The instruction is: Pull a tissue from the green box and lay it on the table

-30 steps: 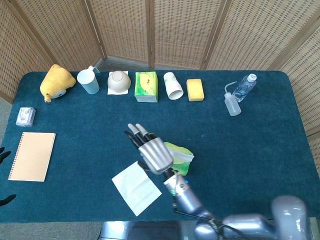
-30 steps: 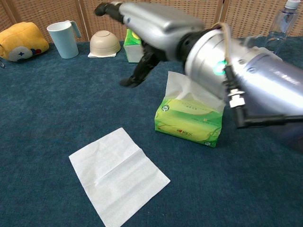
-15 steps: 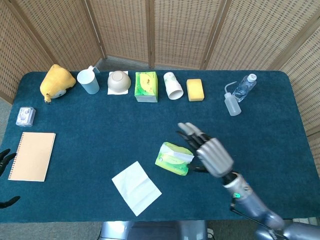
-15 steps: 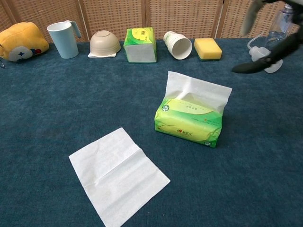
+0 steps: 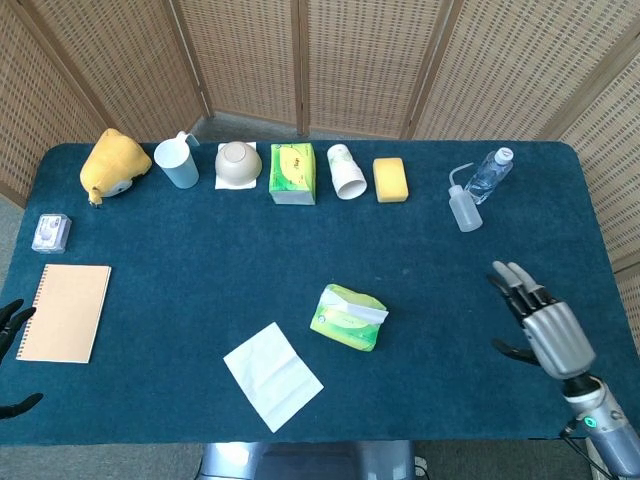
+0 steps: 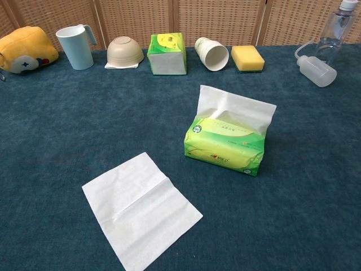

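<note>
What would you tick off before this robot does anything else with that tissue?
1. Tissue lies flat on the table: ok.
2. Tissue apart from the green box: ok.
3. Right hand holds nothing, fingers spread: ok.
4. Right hand away from the green box: ok.
5. Next sheet stands up out of the green box: ok.
6. Left hand state, only its fingertips show at the picture's edge: cannot tell.

Blue table bears tissue and green box.

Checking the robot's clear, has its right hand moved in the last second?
Yes. The right hand swung rightward, from over the tissue pack to the table's right edge.
</note>
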You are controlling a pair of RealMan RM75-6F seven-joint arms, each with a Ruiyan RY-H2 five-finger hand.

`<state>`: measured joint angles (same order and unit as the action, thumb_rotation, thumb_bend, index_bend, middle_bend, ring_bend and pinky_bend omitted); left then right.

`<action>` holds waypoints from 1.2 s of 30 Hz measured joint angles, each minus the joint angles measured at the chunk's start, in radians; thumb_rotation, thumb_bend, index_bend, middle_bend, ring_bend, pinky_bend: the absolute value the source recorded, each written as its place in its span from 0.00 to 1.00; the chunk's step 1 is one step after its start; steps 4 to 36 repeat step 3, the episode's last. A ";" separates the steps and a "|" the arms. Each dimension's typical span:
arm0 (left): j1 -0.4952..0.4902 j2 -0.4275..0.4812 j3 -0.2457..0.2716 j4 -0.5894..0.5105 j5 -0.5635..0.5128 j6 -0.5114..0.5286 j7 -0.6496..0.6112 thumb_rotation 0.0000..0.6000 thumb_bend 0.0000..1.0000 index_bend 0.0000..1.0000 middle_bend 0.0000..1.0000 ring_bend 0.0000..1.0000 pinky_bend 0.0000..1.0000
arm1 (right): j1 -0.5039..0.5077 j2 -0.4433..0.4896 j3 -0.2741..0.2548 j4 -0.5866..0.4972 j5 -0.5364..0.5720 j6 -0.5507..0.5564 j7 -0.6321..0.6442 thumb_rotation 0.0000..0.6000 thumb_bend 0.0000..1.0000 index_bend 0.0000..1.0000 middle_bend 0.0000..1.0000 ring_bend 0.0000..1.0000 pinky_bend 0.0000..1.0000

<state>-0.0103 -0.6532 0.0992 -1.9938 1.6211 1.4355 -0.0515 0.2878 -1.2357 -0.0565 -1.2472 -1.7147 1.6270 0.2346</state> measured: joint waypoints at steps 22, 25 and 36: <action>-0.001 -0.005 0.000 -0.002 0.003 -0.002 0.018 1.00 0.00 0.00 0.00 0.00 0.01 | -0.027 0.035 -0.006 -0.078 0.037 -0.010 -0.040 1.00 0.00 0.00 0.00 0.00 0.13; -0.001 -0.005 0.000 -0.002 0.003 -0.002 0.018 1.00 0.00 0.00 0.00 0.00 0.01 | -0.027 0.035 -0.006 -0.078 0.037 -0.010 -0.040 1.00 0.00 0.00 0.00 0.00 0.13; -0.001 -0.005 0.000 -0.002 0.003 -0.002 0.018 1.00 0.00 0.00 0.00 0.00 0.01 | -0.027 0.035 -0.006 -0.078 0.037 -0.010 -0.040 1.00 0.00 0.00 0.00 0.00 0.13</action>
